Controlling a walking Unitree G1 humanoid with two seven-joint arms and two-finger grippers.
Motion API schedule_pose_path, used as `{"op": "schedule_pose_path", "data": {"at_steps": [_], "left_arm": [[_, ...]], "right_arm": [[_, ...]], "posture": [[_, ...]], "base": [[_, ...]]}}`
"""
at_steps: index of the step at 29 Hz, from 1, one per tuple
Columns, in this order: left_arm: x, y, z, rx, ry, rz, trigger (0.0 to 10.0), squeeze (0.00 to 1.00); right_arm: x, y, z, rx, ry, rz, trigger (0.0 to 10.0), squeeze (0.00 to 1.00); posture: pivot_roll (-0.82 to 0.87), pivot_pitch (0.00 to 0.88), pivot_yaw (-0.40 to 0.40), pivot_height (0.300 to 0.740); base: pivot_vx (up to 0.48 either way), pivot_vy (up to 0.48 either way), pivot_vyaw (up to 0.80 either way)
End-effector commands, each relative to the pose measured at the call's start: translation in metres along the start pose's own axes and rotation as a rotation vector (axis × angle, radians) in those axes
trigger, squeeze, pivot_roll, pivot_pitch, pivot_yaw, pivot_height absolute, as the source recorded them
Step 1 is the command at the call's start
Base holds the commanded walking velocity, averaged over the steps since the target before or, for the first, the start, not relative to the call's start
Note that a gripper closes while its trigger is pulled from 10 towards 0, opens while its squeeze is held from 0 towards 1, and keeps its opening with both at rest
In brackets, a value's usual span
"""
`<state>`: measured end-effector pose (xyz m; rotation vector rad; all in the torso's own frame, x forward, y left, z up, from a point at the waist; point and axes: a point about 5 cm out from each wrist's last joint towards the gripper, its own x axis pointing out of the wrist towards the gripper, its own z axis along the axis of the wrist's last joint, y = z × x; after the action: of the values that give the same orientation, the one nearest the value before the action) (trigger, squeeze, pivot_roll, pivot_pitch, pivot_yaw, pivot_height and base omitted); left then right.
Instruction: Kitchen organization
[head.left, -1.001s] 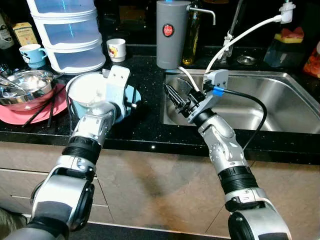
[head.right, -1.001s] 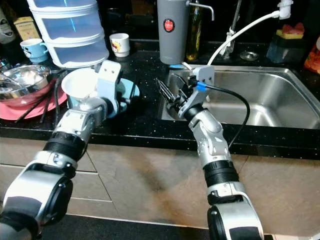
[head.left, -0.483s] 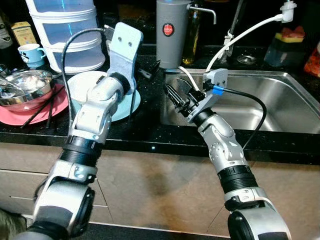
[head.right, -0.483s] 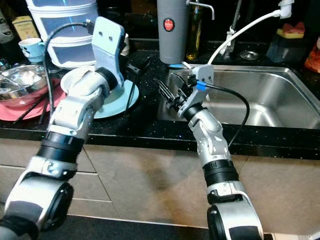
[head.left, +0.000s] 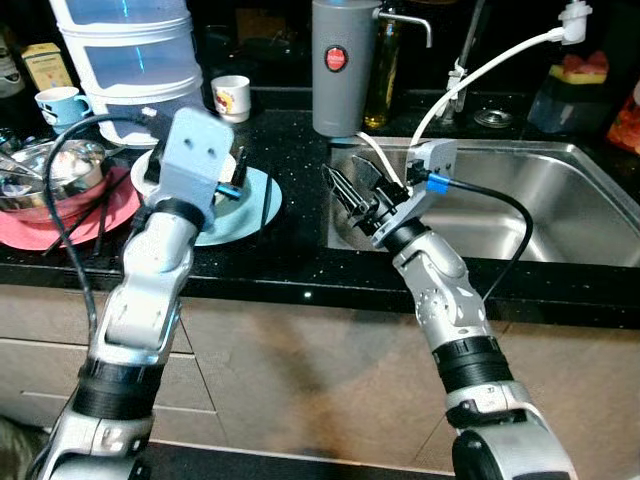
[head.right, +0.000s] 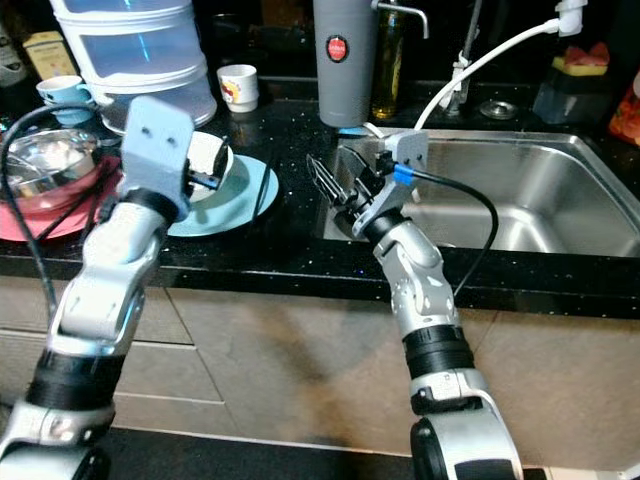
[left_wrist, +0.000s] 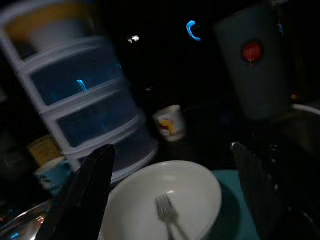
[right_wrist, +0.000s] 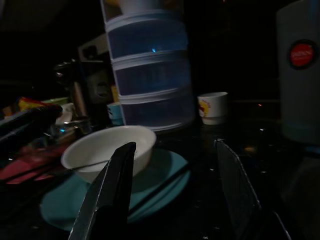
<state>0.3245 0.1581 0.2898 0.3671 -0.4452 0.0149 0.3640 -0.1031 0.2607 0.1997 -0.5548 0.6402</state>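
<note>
From the head views, the left tool (head.left: 232, 180) hangs just above the round white ceramic bowl (head.right: 212, 155), which sits on the flat teal plate (head.left: 250, 200) on the black speckled surface (head.left: 290, 250); its fingers are hard to read here behind the wrist housing. The right tool (head.left: 345, 192) hovers beside the rim of the stainless steel sink (head.left: 560, 215), fingers spread and holding nothing, with bowl and plate off beyond its tips. The bowl seems to have just been set down on the plate, and the job in hand is drawing the left tool up and away from it, which would go best by keeping the fingers open and clear of the rim and the utensil. In the left wrist view, the two black fingers (left_wrist: 90, 185) stand wide apart and empty, straddling the bowl (left_wrist: 165, 200) just ahead of them; a silver metal fork (left_wrist: 167, 215) lies inside, tines away from the tool and handle running back toward it, so its long axis lies roughly along the tool's reach. In the right wrist view, the bowl (right_wrist: 110, 147) is off to the left, partly behind the left finger, and a thin dark stick (right_wrist: 160, 187), likely a chopstick, lies slantwise across the plate (right_wrist: 165, 175) beside the bowl.
</note>
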Motion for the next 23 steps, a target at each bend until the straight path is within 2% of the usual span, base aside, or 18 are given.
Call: {"op": "schedule_pose_path", "data": {"at_steps": [1, 6, 7, 8, 9, 10, 11, 14, 16, 17, 19, 23], "left_arm": [[-0.007, 0.004, 0.004, 0.001, -0.027, 0.049, 10.0, 1.0], [-0.024, 0.013, 0.004, 0.023, -0.066, 0.161, 10.0, 1.0], [-0.03, 0.014, -0.001, 0.004, -0.046, 0.179, 10.0, 0.0], [-0.035, 0.015, -0.006, -0.02, -0.021, 0.196, 10.0, 0.0], [-0.046, 0.018, -0.021, -0.073, 0.053, 0.229, 10.0, 0.0], [-0.046, 0.018, -0.021, -0.073, 0.053, 0.229, 10.0, 0.0], [-0.055, 0.023, -0.033, -0.099, 0.106, 0.258, 10.0, 0.0], [-0.06, 0.028, -0.042, -0.108, 0.141, 0.284, 10.0, 0.0], [-0.066, 0.038, -0.058, -0.123, 0.217, 0.329, 10.0, 0.0], [-0.066, 0.041, -0.064, -0.126, 0.232, 0.316, 10.0, 0.0], [-0.065, 0.042, -0.065, -0.13, 0.23, 0.306, 10.0, 0.0], [-0.058, 0.044, -0.063, -0.197, 0.168, 0.259, 10.0, 0.0]], "right_arm": [[-0.003, 0.004, -0.002, 0.017, 0.004, 0.01, 10.0, 0.0], [-0.011, 0.015, -0.009, 0.004, 0.023, 0.074, 10.0, 0.0], [-0.013, 0.017, -0.01, 0.0, 0.026, 0.081, 10.0, 0.0], [-0.014, 0.018, -0.011, 0.0, 0.028, 0.083, 10.0, 0.0], [-0.016, 0.019, -0.013, 0.003, 0.03, 0.083, 10.0, 0.0], [-0.016, 0.019, -0.013, 0.003, 0.03, 0.083, 10.0, 0.0], [-0.017, 0.02, -0.013, 0.006, 0.031, 0.081, 10.0, 0.0], [-0.018, 0.021, -0.014, 0.007, 0.031, 0.077, 10.0, 0.0], [-0.019, 0.024, -0.014, 0.011, 0.031, 0.069, 10.0, 0.0], [-0.019, 0.025, -0.015, 0.012, 0.032, 0.068, 10.0, 0.0], [-0.019, 0.025, -0.015, 0.012, 0.031, 0.068, 10.0, 0.0], [-0.019, 0.027, -0.014, 0.014, 0.029, 0.067, 10.0, 0.0]], "posture": [[0.14, 0.078, 0.047, 0.74], [0.14, 0.08, 0.047, 0.74], [0.14, 0.078, 0.045, 0.74], [0.15, 0.078, 0.043, 0.74], [0.14, 0.075, 0.044, 0.74], [0.14, 0.075, 0.044, 0.74], [0.14, 0.074, 0.044, 0.74], [0.15, 0.07, 0.043, 0.74], [0.15, 0.067, 0.042, 0.74], [0.15, 0.067, 0.042, 0.74], [0.15, 0.067, 0.042, 0.74], [0.15, 0.064, 0.037, 0.74]], "base": [[0.0, 0.0, 0.0], [0.0, 0.0, 0.0], [0.0, 0.0, 0.0], [0.0, 0.0, 0.0], [0.0, 0.0, 0.0], [0.0, 0.0, 0.0], [0.0, 0.0, 0.0], [0.0, 0.0, 0.0], [0.0, 0.0, 0.0], [0.0, 0.0, 0.0], [0.0, 0.0, 0.0], [0.0, 0.0, 0.0]]}}
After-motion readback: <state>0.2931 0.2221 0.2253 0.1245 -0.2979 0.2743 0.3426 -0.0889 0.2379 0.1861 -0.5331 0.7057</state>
